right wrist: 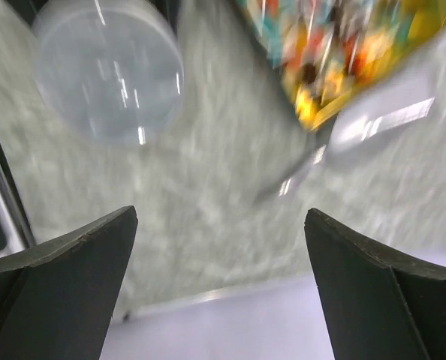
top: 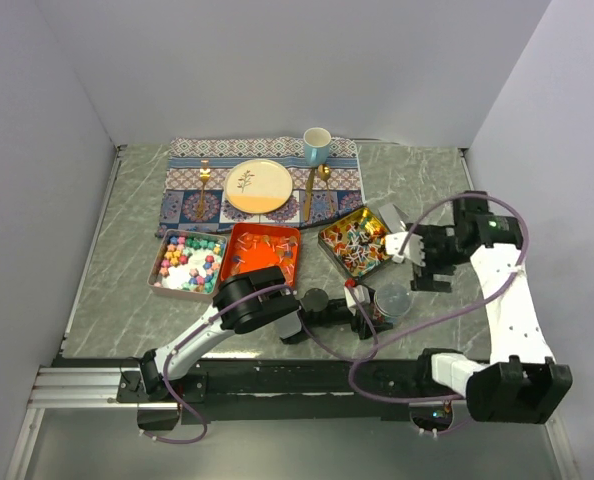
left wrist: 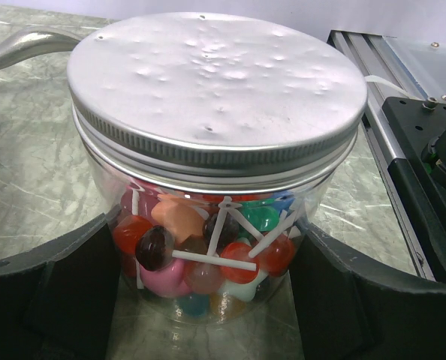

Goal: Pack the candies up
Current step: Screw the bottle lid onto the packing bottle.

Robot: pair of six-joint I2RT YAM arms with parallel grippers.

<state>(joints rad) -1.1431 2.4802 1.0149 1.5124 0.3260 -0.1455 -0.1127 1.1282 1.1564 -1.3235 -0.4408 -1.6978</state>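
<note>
I am clasping the jar [left wrist: 208,247] with my left pincer [left wrist: 208,315], jaws standing wide but pressing against both sides of its clear wall. It is sitting on the table [left wrist: 35,165] with its metal screw lid [left wrist: 215,75] on and mixed candies [left wrist: 238,266] inside. My right pincer [right wrist: 219,285] is hanging fully open and empty near the lollipops; the pastel candies [top: 189,262] and red-orange wrapped candies [top: 267,255] are lying in their own tins. I am judging that the smooth round wall could slip or spin in my hold, tipping the jar. I am finding no brand, label or writing anywhere.
</note>
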